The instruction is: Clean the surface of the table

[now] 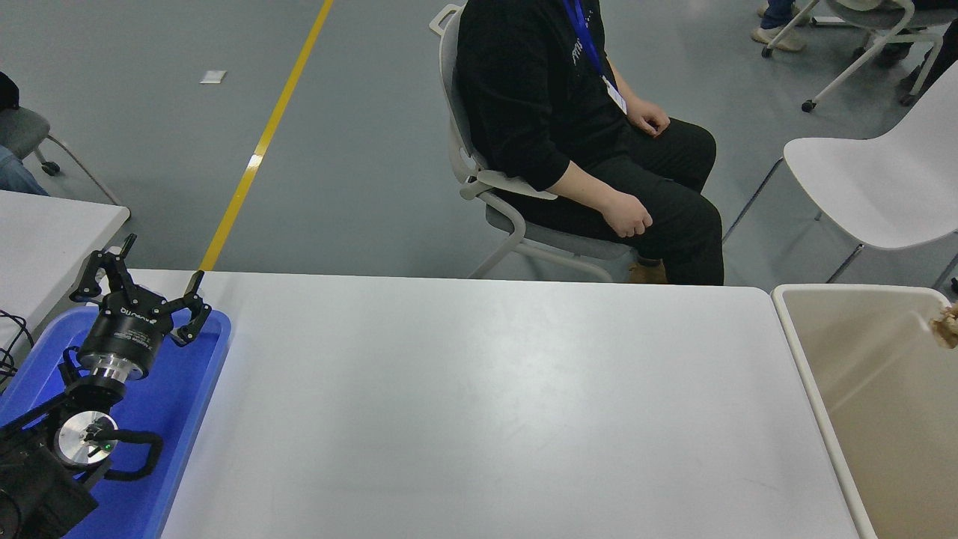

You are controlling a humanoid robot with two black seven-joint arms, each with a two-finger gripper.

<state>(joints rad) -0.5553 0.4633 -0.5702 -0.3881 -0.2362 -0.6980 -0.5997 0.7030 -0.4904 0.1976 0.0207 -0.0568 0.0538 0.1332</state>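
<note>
The table surface [479, 404] is a wide matte white top with nothing lying on it. My left gripper [153, 269] is parked at the lower left over a blue tray [187, 404], its fingers spread open and empty. My right gripper is out of view. A small brown crumpled scrap [947, 327] shows at the right edge, above the beige bin [883, 419]; what holds it is cut off by the picture's edge.
The beige bin stands against the table's right end. A person in black [539, 97] sits on a chair past the far edge. A white chair [868, 180] is at the far right, a smaller white table [45, 239] at the left.
</note>
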